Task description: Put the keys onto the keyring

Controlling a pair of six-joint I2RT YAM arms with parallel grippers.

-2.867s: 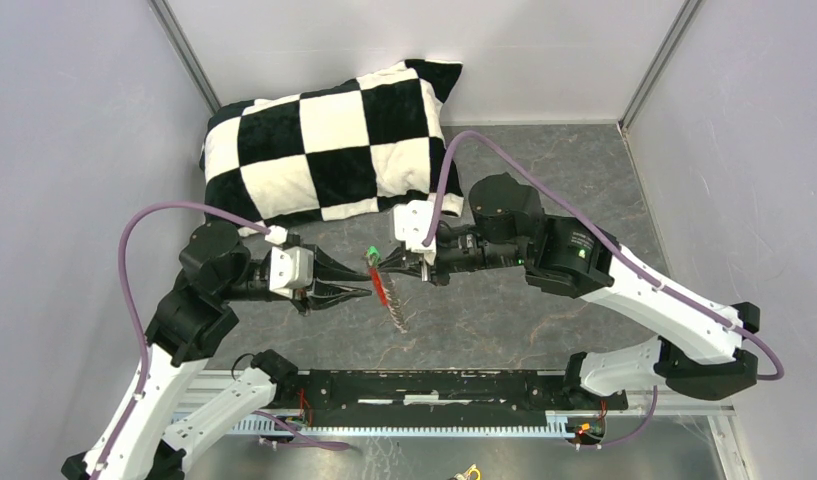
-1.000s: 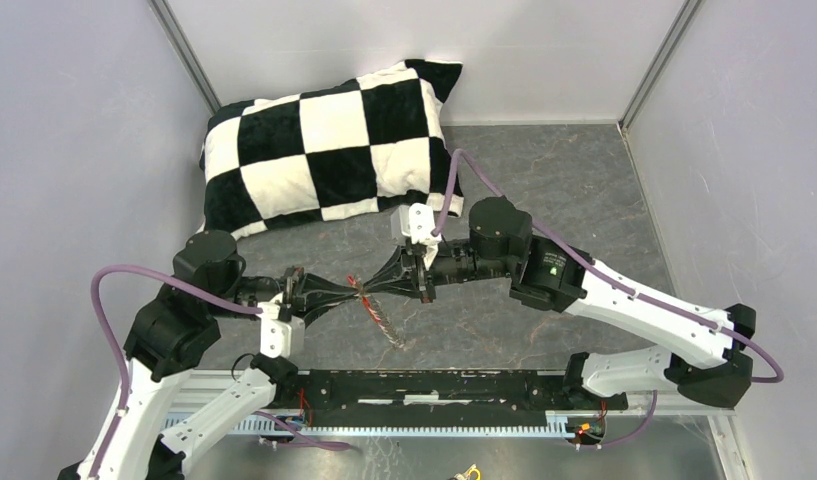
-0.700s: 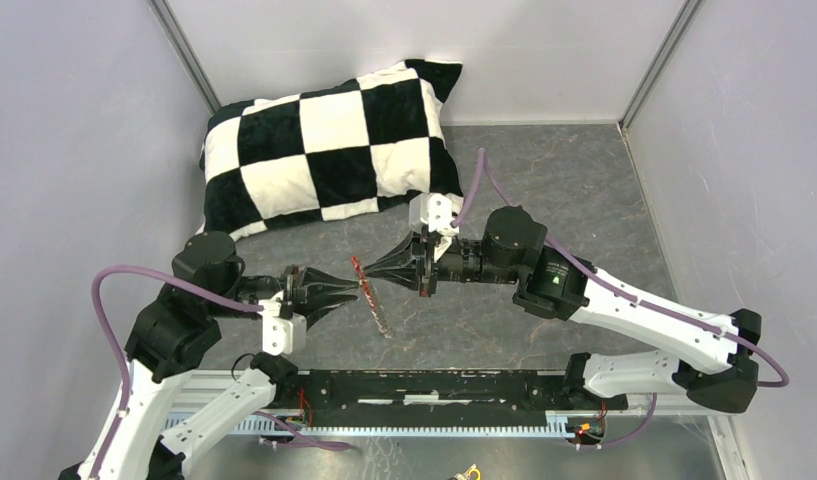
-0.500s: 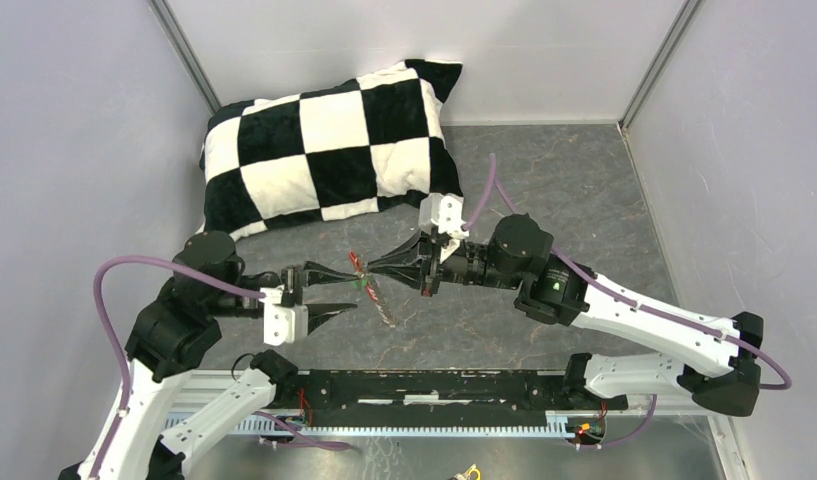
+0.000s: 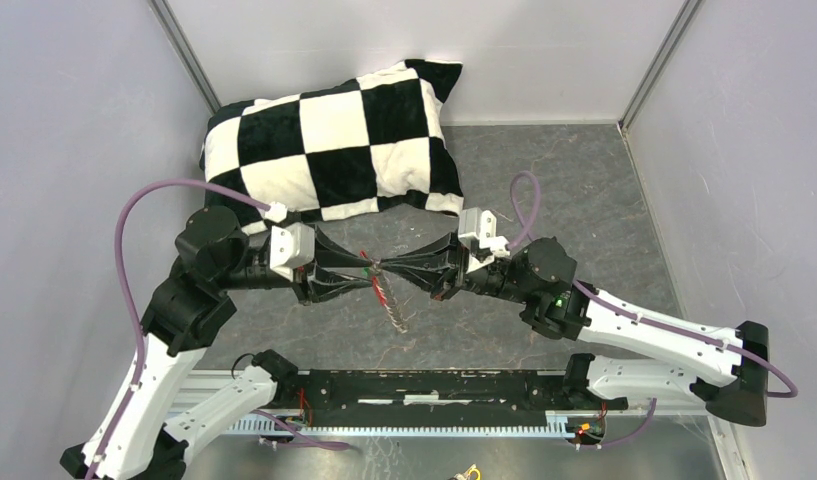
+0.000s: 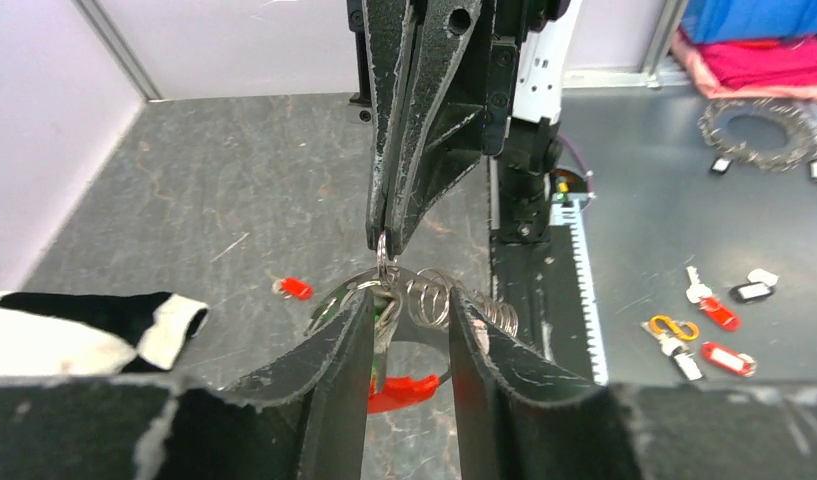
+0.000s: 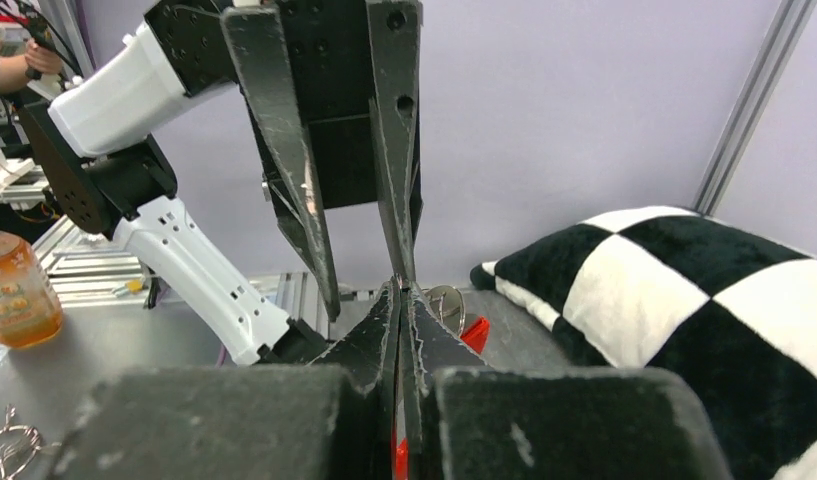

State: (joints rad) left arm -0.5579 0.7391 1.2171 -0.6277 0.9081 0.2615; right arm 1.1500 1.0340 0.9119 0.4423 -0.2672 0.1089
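The keyring hangs in the air between my two grippers: a silvery ring with a red fob and a coiled chain trailing in the air. My right gripper is shut on the ring's top. My left gripper is open, its fingers either side of the ring, the left finger touching it. A green-headed key hangs at the ring beside that finger. The red-headed key lies on the floor. The right wrist view shows the right gripper closed and the fob behind.
A black-and-white checked pillow lies at the back left of the grey floor. The black rail runs along the near edge. Beyond the rail lie spare keys and tags and a chain loop. An orange jar stands on the table.
The left wrist has turned and risen, and its fingers now straddle the ring. The right arm has drawn back to the right, still pinching the ring. The keyring stays lifted.
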